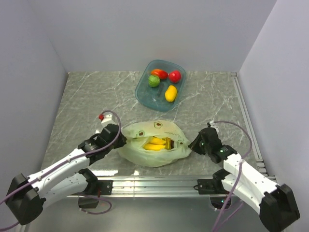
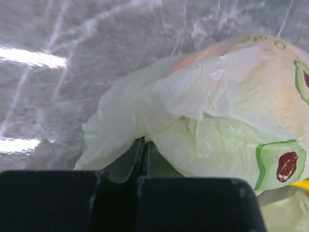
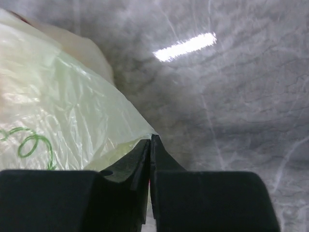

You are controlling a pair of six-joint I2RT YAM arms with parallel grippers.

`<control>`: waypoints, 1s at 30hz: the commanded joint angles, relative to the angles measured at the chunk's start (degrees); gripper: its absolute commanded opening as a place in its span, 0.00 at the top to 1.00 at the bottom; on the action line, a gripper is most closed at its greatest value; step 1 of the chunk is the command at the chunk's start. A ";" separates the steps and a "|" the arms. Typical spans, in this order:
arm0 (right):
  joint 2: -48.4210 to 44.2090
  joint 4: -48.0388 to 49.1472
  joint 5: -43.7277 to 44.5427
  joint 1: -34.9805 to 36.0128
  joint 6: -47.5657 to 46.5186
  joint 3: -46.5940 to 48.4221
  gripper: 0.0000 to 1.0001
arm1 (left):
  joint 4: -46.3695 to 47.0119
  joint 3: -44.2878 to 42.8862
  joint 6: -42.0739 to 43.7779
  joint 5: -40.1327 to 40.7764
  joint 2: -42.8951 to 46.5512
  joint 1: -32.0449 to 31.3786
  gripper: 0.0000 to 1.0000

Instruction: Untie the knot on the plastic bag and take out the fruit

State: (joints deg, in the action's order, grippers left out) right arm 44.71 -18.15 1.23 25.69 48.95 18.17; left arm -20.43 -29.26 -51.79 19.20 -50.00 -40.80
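From above, you can see the bag (image 1: 153, 158) lying close to the near edge of the table (image 1: 82, 96), about halfway along it. Your left gripper (image 1: 119, 140) is at its left side and your right gripper (image 1: 194, 144) is at its right side. I think they pull apart like this to hold the mouth open. The mouth gapes, and a yellow banana (image 1: 154, 145) shows inside. You cannot see any knot. A blue bowl (image 1: 141, 92) with other fruit sits toward the far edge.

In the left wrist view, your fingers (image 2: 131, 158) are squeezed tight together, nipping a fold of the bag at their tips. The plastic is thin, pale green and crinkly.

In the right wrist view, your fingers (image 3: 137, 162) are also squeezed together, on the bag's edge. Here the plastic looks smoother, and light shines through it.
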 commanded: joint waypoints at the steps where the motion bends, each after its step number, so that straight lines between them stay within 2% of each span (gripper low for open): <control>1: 1.71 0.50 -0.62 -0.12 -4.10 2.56 0.81 | 2.84 -0.71 3.88 -8.91 -1.41 0.37 0.99; 2: 0.83 -0.56 -0.97 0.14 -5.69 5.61 0.69 | 2.76 -2.02 4.76 -9.79 -1.42 0.37 0.99; 3: -0.23 -2.13 -0.62 0.41 -7.10 7.47 0.47 | 2.59 -2.73 5.38 -10.75 -1.33 0.37 0.99; 6: -3.04 -12.74 1.39 1.90 -12.02 17.57 0.28 | 1.01 -6.24 7.49 -13.13 -1.51 0.28 0.97; 8: -3.31 -16.55 2.19 3.74 -14.23 24.76 0.24 | -0.66 -8.79 7.93 -14.19 -1.59 0.19 0.96; 10: -2.61 -20.51 2.89 5.67 -14.23 30.39 0.23 | -1.72 -10.64 8.20 -14.28 -1.59 0.19 0.95; 12: -1.82 -23.31 3.86 10.76 -13.10 33.40 0.23 | -2.77 -11.43 8.20 -14.10 -1.33 0.19 0.95; 14: -0.07 -25.26 9.47 18.29 -9.94 37.54 0.23 | -3.13 -11.96 8.11 -14.02 -0.81 0.10 0.95; 17: 2.66 -27.11 14.14 24.39 -5.89 40.53 0.27 | -3.48 -12.05 8.02 -14.45 -0.54 0.10 0.95; 21: 8.18 -24.04 13.00 30.10 -1.33 38.79 0.32 | -3.22 -11.26 7.67 -14.98 -0.19 0.01 0.95; 24: 10.39 -20.98 12.91 30.99 3.06 35.01 0.37 | -3.65 -11.17 7.76 -14.72 0.34 -0.07 0.95; 30: 12.50 -14.12 13.44 31.08 7.65 27.45 0.38 | -3.66 -10.47 7.58 -14.37 1.83 0.01 0.95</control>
State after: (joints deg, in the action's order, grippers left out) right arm 56.73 -37.93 11.77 56.47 52.31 46.24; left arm -24.73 -39.46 -44.66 5.28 -49.58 -40.69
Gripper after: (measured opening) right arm 0.617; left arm 0.052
